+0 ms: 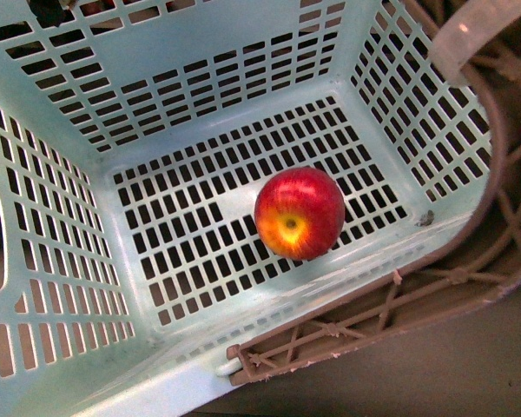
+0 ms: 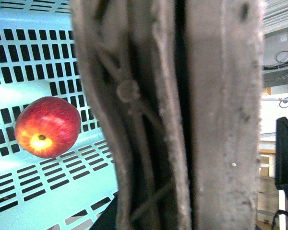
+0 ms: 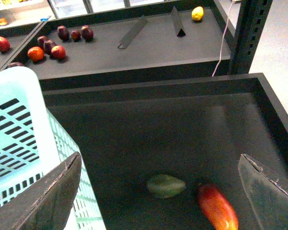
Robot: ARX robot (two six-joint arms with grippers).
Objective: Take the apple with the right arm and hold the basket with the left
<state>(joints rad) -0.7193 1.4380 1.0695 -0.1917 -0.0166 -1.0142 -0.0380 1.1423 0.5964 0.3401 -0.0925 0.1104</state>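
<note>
The red apple (image 1: 299, 213) with a yellow blush lies on the slotted floor of the turquoise basket (image 1: 200, 78), near its middle. It also shows in the left wrist view (image 2: 48, 126) on the basket floor (image 2: 33, 57). The brown ribbed handle (image 1: 399, 304) hangs along the basket's near right rim. My left gripper is shut on this handle (image 2: 182, 120), which fills that view; its fingers are hidden. My right gripper (image 3: 163, 196) is open and empty above a dark bin, with the basket wall (image 3: 14, 124) beside one finger (image 3: 43, 201).
Below the right gripper a dark green oval fruit (image 3: 166, 186) and an elongated red-and-yellow mango (image 3: 217, 207) lie in the dark bin (image 3: 182, 120). A farther shelf holds several red fruits (image 3: 48, 48) and a yellow one (image 3: 197, 13). A shelf post (image 3: 247, 33) stands behind.
</note>
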